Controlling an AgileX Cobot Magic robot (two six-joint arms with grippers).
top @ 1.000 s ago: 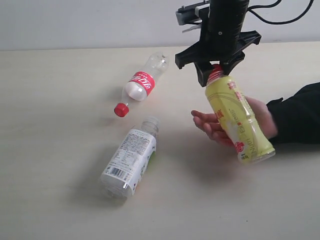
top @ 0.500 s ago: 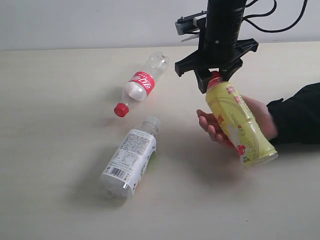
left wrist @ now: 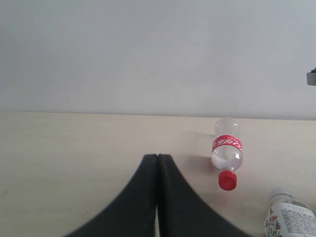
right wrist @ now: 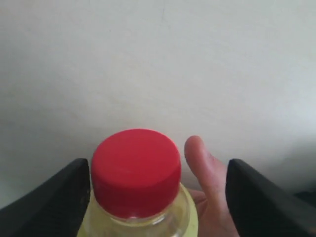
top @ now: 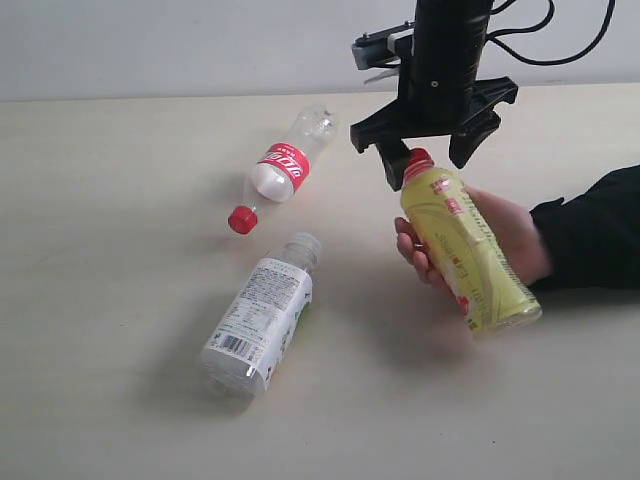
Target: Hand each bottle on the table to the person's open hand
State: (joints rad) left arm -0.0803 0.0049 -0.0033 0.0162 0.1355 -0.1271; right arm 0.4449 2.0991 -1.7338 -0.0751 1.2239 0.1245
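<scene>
The yellow bottle [top: 465, 255] with its red cap [right wrist: 135, 169] lies in the person's hand [top: 510, 240], whose fingers curl around it. My right gripper [top: 432, 163] hovers just above the cap with its jaws spread wide apart; one finger [right wrist: 64, 197] is close to the cap and the other stands well clear. The clear bottle with the red label [top: 285, 165] lies on the table [top: 100, 250], also seen as the red-capped bottle [left wrist: 227, 153] in the left wrist view. A clear white-labelled bottle [top: 262, 312] lies nearer the front. My left gripper [left wrist: 157, 158] is shut and empty. A fourth bottle is out of view.
The person's dark sleeve [top: 595, 230] comes in from the right edge. Cables [top: 560, 25] hang behind the right arm. A pale wall [top: 150, 45] runs behind the table's far edge.
My right gripper has opened and let go of the yellow bottle's neck. The bottle has settled lower into the person's hand, which has closed around it.
</scene>
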